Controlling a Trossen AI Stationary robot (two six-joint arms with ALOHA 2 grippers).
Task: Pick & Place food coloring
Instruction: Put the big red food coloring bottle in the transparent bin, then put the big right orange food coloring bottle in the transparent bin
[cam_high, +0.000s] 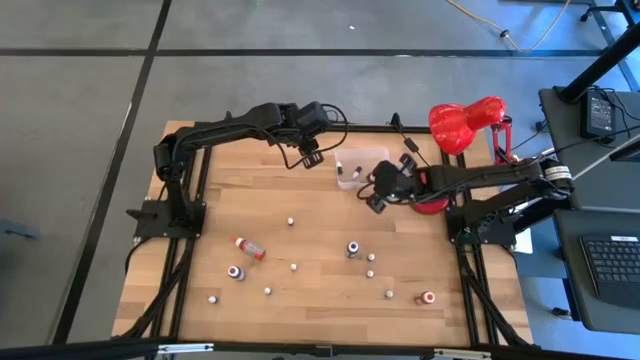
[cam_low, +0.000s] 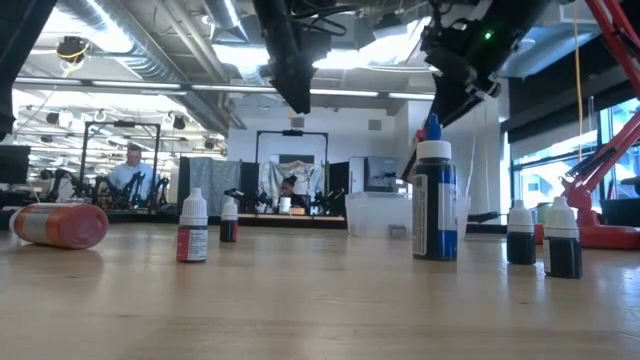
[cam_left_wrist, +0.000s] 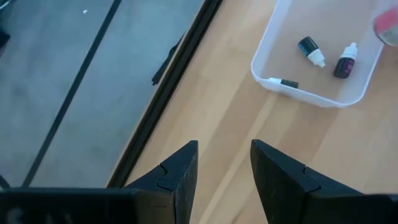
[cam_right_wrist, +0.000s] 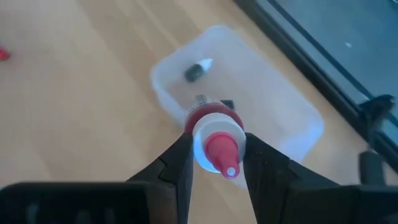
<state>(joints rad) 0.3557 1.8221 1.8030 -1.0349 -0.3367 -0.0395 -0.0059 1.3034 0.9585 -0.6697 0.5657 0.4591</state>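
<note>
Right gripper (cam_right_wrist: 214, 163) at frame bottom is clamped on a red-capped bottle (cam_right_wrist: 216, 140) of food coloring, held over the clear tub (cam_right_wrist: 292, 134) mid-frame. Light, slick plastic (grip the body, not the cap). Left gripper (cam_left_wrist: 224, 171) hangs empty, jaws slightly parted; other bottles are scattered across the table (cam_high: 320, 290).

Pale wood table (cam_high: 320, 240) with matt grain; clear glossy plastic tub (cam_left_wrist: 273, 81); matt black fingers (cam_left_wrist: 180, 174); shiny red lamp (cam_high: 465, 122).

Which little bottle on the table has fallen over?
The red bottle toward the table's left side. It lies flat on its side, while the other small bottles, like the dark blue-capped one, stand upright.
</note>
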